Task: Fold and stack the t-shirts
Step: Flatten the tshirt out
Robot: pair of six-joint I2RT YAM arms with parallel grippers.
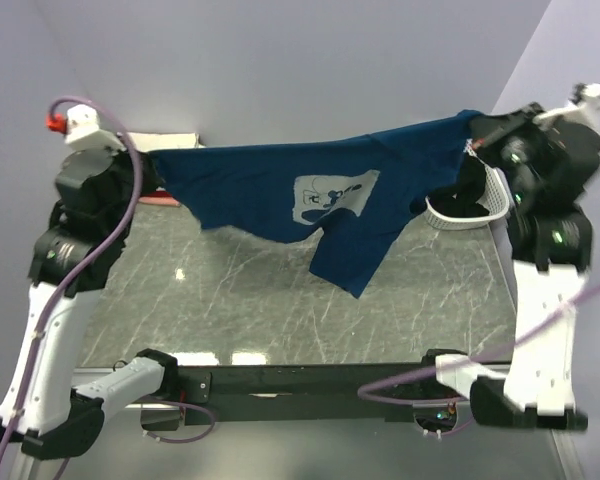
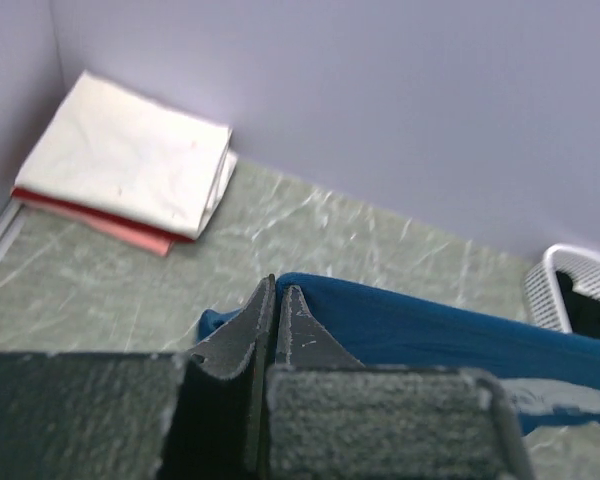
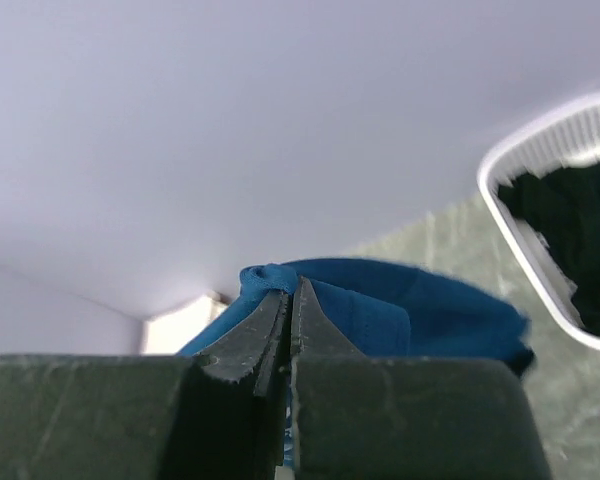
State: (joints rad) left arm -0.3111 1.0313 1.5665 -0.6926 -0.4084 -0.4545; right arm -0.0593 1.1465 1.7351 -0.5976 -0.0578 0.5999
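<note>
Aloft, left tool (image 2: 277, 292), right tool (image 3: 290, 292), clamping shirt (image 1: 242, 180)

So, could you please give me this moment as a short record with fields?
held item: navy t-shirt, stretched in the air between both arms
left gripper: jaws shut on one end of it
right gripper: jaws shut on the other end
stack: cream-white folded shirt on a pink-red one, far left corner
basket: white lattice, black cloth inside
</note>
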